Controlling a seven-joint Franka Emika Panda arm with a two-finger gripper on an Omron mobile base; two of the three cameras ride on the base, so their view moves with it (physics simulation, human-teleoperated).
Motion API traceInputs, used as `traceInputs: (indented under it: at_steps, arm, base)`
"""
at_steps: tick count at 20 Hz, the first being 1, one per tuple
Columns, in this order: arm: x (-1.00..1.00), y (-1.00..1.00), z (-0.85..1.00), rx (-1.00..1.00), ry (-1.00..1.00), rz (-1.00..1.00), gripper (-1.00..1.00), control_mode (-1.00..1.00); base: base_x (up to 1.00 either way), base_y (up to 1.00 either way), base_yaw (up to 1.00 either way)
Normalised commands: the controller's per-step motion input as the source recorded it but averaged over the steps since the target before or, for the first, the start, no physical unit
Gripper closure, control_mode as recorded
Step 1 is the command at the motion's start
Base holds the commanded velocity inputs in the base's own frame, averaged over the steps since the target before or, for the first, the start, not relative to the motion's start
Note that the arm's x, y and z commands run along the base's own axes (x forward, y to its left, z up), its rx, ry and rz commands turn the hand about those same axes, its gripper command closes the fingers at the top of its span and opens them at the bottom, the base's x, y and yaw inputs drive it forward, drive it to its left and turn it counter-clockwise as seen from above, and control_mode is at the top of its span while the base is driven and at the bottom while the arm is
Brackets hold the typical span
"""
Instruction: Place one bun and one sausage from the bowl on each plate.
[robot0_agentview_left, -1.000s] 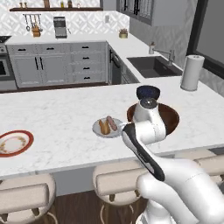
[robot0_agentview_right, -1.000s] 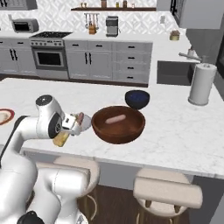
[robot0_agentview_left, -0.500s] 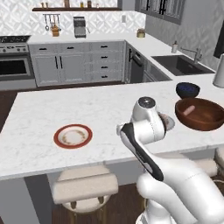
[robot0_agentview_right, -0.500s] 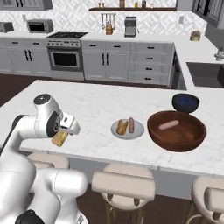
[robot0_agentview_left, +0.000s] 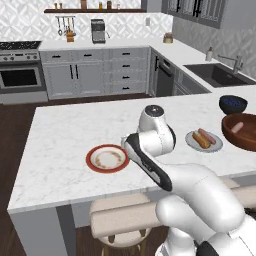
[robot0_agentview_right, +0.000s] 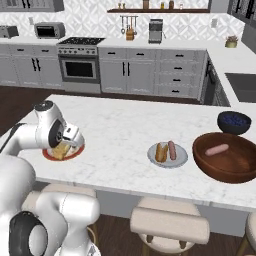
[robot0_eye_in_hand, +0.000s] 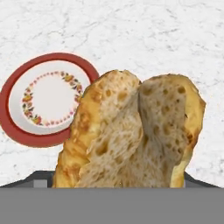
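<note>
Carrying a bun, the gripper hangs over the counter at the left of the right base view, its jaws spread wide and closed on the bread, which bulks up from the bottom centre of the hand view. The split loaf is held level across the fingers, cut side toward the camera, probably so it can be lowered flat onto a plate.

The red-rimmed plate lies at centre left in the hand view, bare, and partly behind the bun; in the left base view it sits left of centre, just beside the arm's wrist. It looks to be the target, since it holds nothing yet.

The grey plate sits at centre right in the right base view and already carries a bun and a sausage side by side, so that half of the job reads as done.

The bowl rests at the right edge, well apart from the gripper, with one sausage lying inside, likely the piece left for the red-rimmed plate. A blue bowl stands just behind it.
</note>
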Motion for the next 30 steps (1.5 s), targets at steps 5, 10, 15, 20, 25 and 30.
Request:
traceInputs:
  at_steps: [5, 10, 15, 20, 25, 30]
  arm:
    - [1.00, 1.00, -0.32, 0.10, 0.00, 0.00, 1.00, -1.00]
    - [0.96, 0.67, -0.28, 0.04, 0.06, -0.02, 1.00, -1.00]
    - [0.60, 0.02, -0.48, -0.04, 0.07, 0.00, 1.00, -1.00]
    - [0.30, 0.18, -0.38, -0.06, 0.08, 0.00, -1.00, -1.00]
    - [0.01, 0.00, 0.05, 0.00, 0.00, 0.00, -1.00, -1.00]
    - [-0.06, -0.02, 0.12, 0.00, 0.00, 0.00, -1.00, -1.00]
  base:
    - [0.00, 0.00, 0.00]
    - [0.00, 0.00, 0.00]
    - [0.00, 0.00, 0.00]
    - [0.00, 0.00, 0.00]
    - [0.00, 0.00, 0.00]
    - [0.00, 0.00, 0.00]
